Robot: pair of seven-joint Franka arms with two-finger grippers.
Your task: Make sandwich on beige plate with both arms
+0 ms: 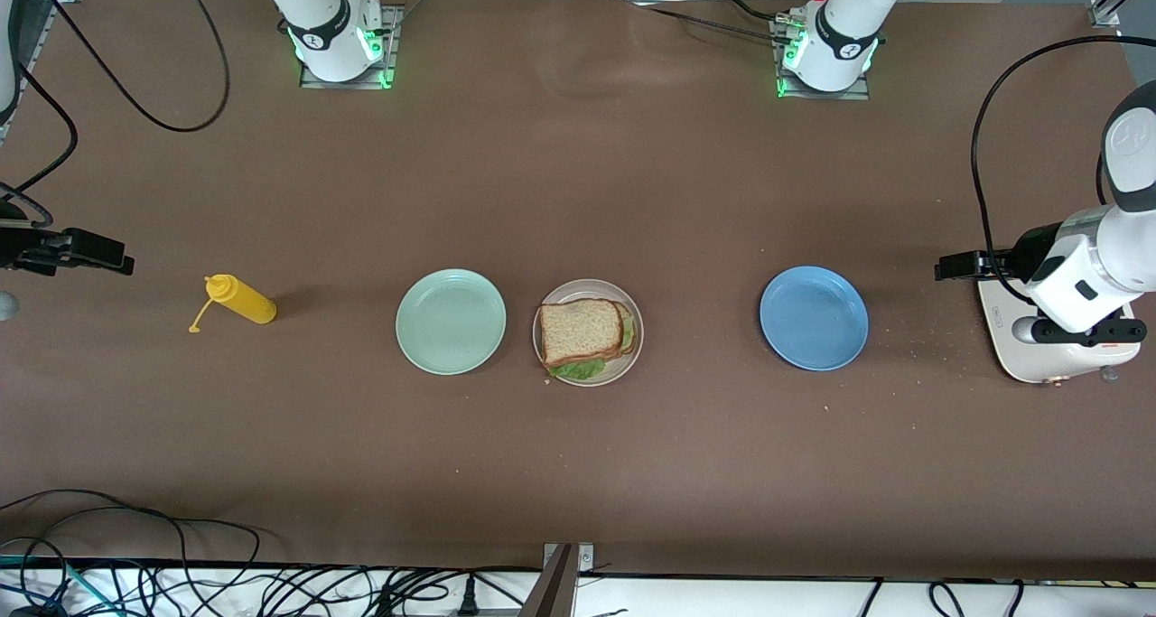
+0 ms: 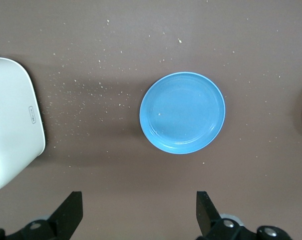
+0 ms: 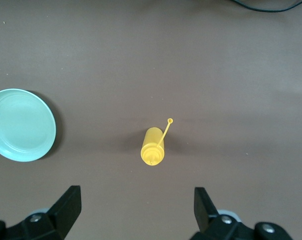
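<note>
Sandwich [image 1: 582,332] of brown wholemeal bread sits on the beige plate [image 1: 634,350], green lettuce poking out at 6 and 3 o'clock; the mint-green plate [image 1: 451,321] lies just beside it toward the right arm's end. Left gripper [image 2: 140,210] hangs over the table near the blue plate [image 2: 182,112], jaws wide and empty. Right gripper [image 3: 137,206] hangs near the yellow bottle [image 3: 153,145], jaws likewise wide.

Brown table [image 1: 578,192] — cables [image 1: 226,590] along edge.
</note>
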